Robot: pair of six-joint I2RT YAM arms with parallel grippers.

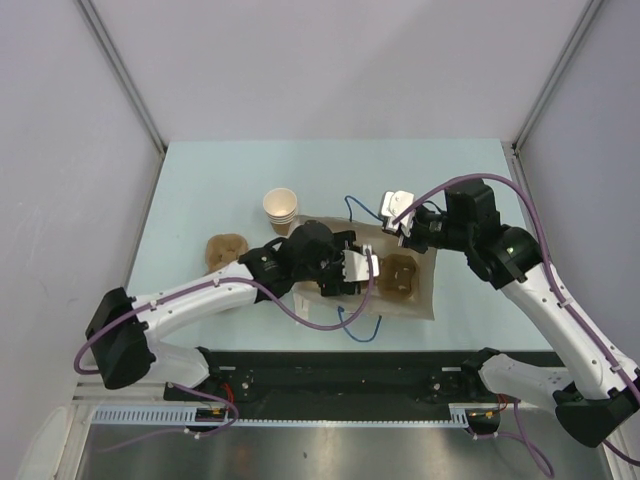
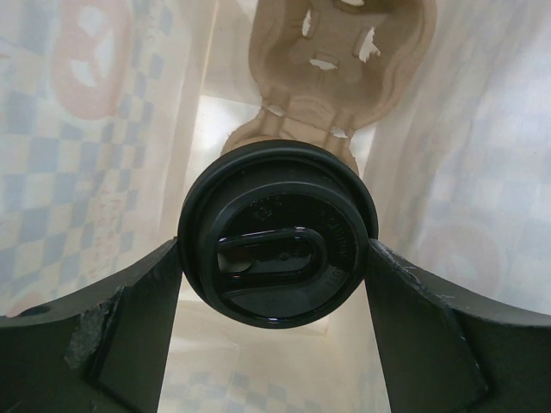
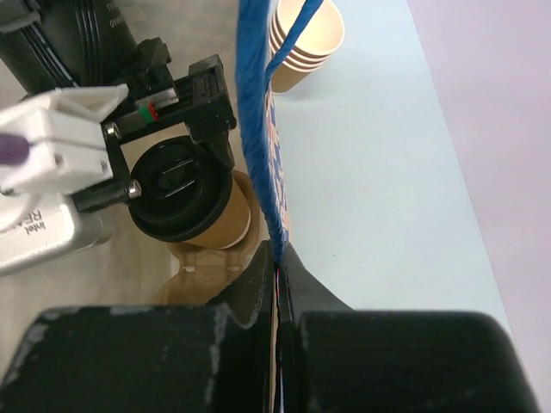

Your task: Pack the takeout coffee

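Left arm base (image 1: pixel 118 350), matte black, sits closest at bottom-left. Its white link runs up-right with a purple cable looped along it.

Right of that, flat on the table: loose pulp carrier (image 1: pixel 227 250), brown moulded fibre, rough surface.

Next: stack of lidless paper cups (image 1: pixel 281 207), tan, nested, upright, near the bag's far-left corner.

Then paper bag (image 1: pixel 425 300) standing upright, mouth open upward. Thin pale paper, faint checker print showing through the walls, blue handles (image 3: pixel 254 112).

Inside the mouth, left gripper (image 2: pixel 275 258) has its black fingers (image 2: pixel 129 327) clamped on both sides of the takeout coffee (image 3: pixel 181 189).

Second pulp carrier (image 2: pixel 336 52) lies deeper in the bag, just past the cup.

Far right: right gripper (image 3: pixel 277 267), jaws closed tight on the bag's rim and blue handle together.

Coffee: small tan paper cup with a round glossy black plastic lid, raised rim, oval sip recess. Lid faces the left wrist camera. Cup is tilted, base pointing into the bag.

Table (image 1: pixel 200 190): smooth pale blue-green top. Plain light grey wall panels (image 1: pixel 330 60) on three sides, metal corner posts.
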